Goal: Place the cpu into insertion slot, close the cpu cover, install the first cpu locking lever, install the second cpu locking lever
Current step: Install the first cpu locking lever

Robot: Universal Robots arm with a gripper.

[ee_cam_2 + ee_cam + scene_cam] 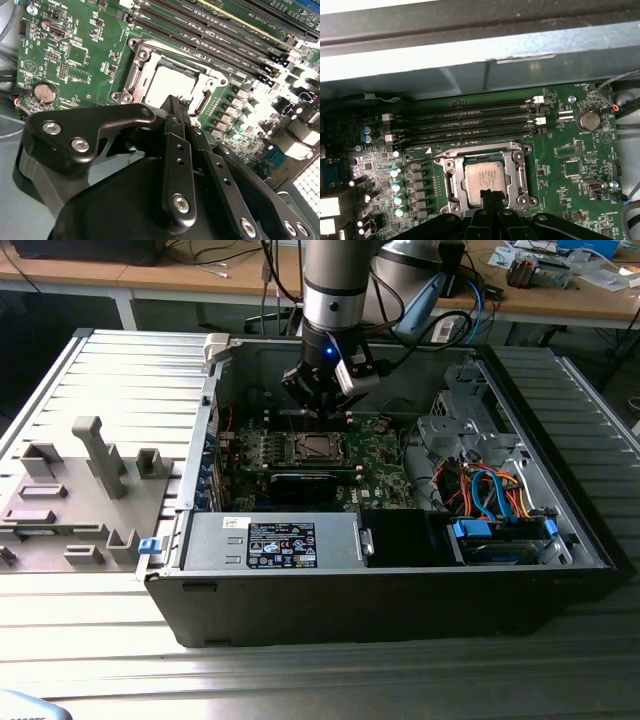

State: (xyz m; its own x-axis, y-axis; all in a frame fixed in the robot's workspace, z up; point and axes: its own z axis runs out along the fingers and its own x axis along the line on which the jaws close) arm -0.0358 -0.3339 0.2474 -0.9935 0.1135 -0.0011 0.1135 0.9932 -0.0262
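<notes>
Fingertips of the pincer (488, 196) meet in the air above the cpu (486, 181), jaws clenched together and grasping nothing. Directly beneath them the chip already lies flat in the insertion slot (172, 82), and the cpu cover (518, 172) appears folded down around it, its frame ringing the metal top. I judge the chip light, rigid and slick on top, with fragile contacts underneath, so it is best held by its side edges. The cover looks thin, springy and easily bent, safest pressed near its free edge.
</notes>
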